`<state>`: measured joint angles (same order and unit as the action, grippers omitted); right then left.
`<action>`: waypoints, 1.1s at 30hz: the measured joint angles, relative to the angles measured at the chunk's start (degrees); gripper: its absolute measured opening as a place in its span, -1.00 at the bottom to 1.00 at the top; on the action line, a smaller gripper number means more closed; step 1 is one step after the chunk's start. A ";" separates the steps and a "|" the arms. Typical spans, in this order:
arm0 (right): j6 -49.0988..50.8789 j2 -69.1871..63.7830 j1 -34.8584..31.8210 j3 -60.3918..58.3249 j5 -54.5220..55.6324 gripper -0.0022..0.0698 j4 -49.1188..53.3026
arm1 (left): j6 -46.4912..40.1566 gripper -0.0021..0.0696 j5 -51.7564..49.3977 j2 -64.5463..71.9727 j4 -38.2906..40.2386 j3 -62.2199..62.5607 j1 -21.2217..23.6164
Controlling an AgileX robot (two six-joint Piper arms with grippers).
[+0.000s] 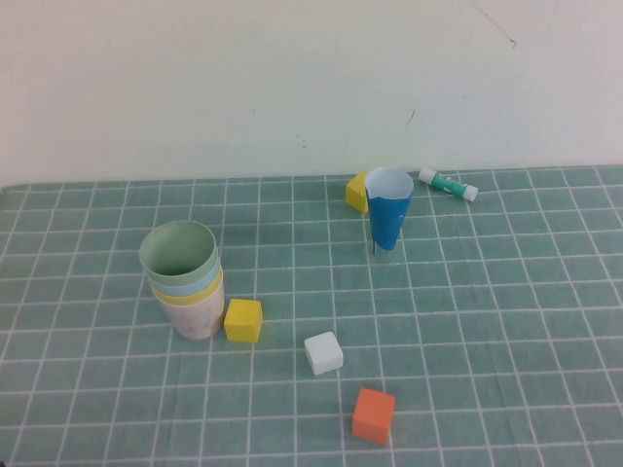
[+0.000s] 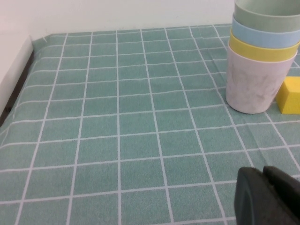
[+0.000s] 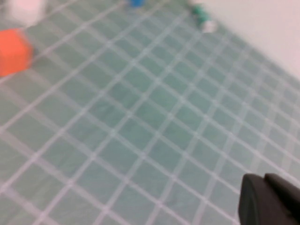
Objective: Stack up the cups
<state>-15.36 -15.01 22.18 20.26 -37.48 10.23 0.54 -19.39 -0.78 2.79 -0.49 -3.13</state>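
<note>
The cups (image 1: 185,282) stand nested in one upright pile at the left of the table: sage green on top, then light blue, yellow, and pale pink at the bottom. The left wrist view shows the same pile of cups (image 2: 262,61) large at the upper right. My left gripper (image 2: 262,174) hangs shut and empty over bare cloth, well short of the pile. My right gripper (image 3: 263,180) is likewise shut with nothing in it, above the checked cloth. Neither arm appears in the high view.
A yellow block (image 1: 243,320) touches the pile's right side. A white block (image 1: 323,352) and an orange block (image 1: 374,415) lie near the front. A blue conical cup (image 1: 387,208), another yellow block (image 1: 357,192) and a green-white marker (image 1: 448,184) sit at the back.
</note>
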 joint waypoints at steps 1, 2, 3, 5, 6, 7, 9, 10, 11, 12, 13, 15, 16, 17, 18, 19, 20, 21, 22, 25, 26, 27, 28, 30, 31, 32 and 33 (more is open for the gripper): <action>-0.14 1.07 -2.72 -1.02 1.56 -0.94 0.26 | 0.00 -0.95 0.00 0.00 0.00 0.00 0.00; -0.24 2.14 -5.46 -2.35 3.58 -0.94 0.37 | 0.00 -0.95 0.00 0.00 0.00 0.00 0.00; -0.24 3.00 -8.14 -3.98 5.46 -0.94 0.52 | 0.00 -0.95 0.00 0.00 0.00 0.00 0.00; -0.38 5.41 -13.16 -8.09 11.23 -0.94 0.96 | 0.00 -0.95 0.00 0.00 0.00 0.00 0.00; -0.38 6.45 -14.96 -9.94 14.15 -0.94 0.94 | 0.00 -0.95 0.00 0.00 0.00 0.00 0.00; -0.38 7.81 -16.98 -12.33 17.00 -0.95 0.94 | 0.00 -0.95 0.00 0.00 0.00 0.00 0.00; -0.38 10.65 -19.97 -16.72 21.59 -0.94 0.94 | 0.00 -0.95 0.00 0.00 0.00 0.00 0.00; -0.38 11.85 -21.02 -18.59 23.24 -0.94 0.94 | 0.09 -0.95 0.00 0.00 0.00 0.00 0.00; -0.38 13.55 -22.33 -20.55 24.39 -0.95 0.67 | 0.09 -0.95 0.00 0.00 0.00 0.00 0.00; -0.38 14.44 -23.05 -21.22 24.07 -0.95 0.55 | 0.09 -0.95 0.00 0.00 0.00 0.00 0.00; -0.38 15.15 -23.88 -21.53 22.61 -0.95 0.55 | 0.09 -0.95 0.00 0.00 0.00 0.00 0.00; -0.38 15.43 -25.04 -21.76 18.80 -0.94 0.66 | 0.09 -0.95 0.00 0.00 0.00 0.00 0.00; -0.38 15.56 -25.29 -21.76 17.86 -0.95 0.77 | 0.09 -0.95 0.00 0.00 0.00 0.00 0.00; -0.41 15.66 -25.33 -21.64 17.43 -0.95 0.77 | 0.09 -0.95 0.00 0.00 0.00 0.00 0.00; -0.41 15.66 -25.37 -21.52 17.00 -0.95 0.77 | 0.09 -0.95 0.00 0.00 0.00 0.00 0.00; -0.41 15.75 -25.46 -21.54 16.72 -0.95 0.77 | 0.09 -0.95 0.00 0.00 0.00 0.00 0.00; -0.50 15.75 -25.46 -21.54 16.66 -0.95 0.77 | 0.09 -0.95 0.00 0.00 0.00 0.00 0.00; -0.50 15.75 -25.46 -21.51 16.52 -0.95 0.77 | 0.09 -0.95 0.00 0.00 0.00 0.00 0.00; -0.50 15.75 -25.46 -21.41 16.40 -0.95 0.77 | 0.09 -0.95 0.00 0.00 0.00 -0.02 0.00; -0.50 15.75 -25.46 -21.41 16.40 -0.95 0.77 | 0.09 -0.95 0.00 0.00 0.00 -0.02 0.00; -0.50 15.75 -25.46 -21.41 16.40 -0.95 0.77 | 0.09 -0.95 0.00 0.00 0.00 -0.02 0.00; -0.50 15.75 -25.46 -21.41 16.40 -0.95 0.51 | 0.09 -0.95 0.00 0.00 0.00 -0.02 0.00; -0.50 15.75 -25.46 -21.41 16.40 -0.95 0.15 | 0.09 -0.95 0.00 0.00 0.00 -0.02 0.00; 0.87 15.75 -25.46 -21.41 16.93 -0.95 -1.41 | 0.09 -0.95 0.00 0.00 0.00 -0.02 0.00; 2.28 15.75 -25.46 -21.41 16.93 -0.95 -2.32 | 0.09 -0.95 0.00 0.00 0.00 -0.02 0.00; 4.00 15.75 -25.46 -21.41 17.06 -0.95 -3.42 | 0.09 -0.95 0.00 0.00 0.00 -0.02 0.00; 5.49 15.75 -25.46 -21.41 17.05 -0.95 -4.28 | 0.09 -0.95 0.00 0.00 0.00 -0.02 0.00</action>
<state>-9.88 0.73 -3.28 -1.15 -20.42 5.95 0.63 -19.39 -0.78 2.79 -0.50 -3.13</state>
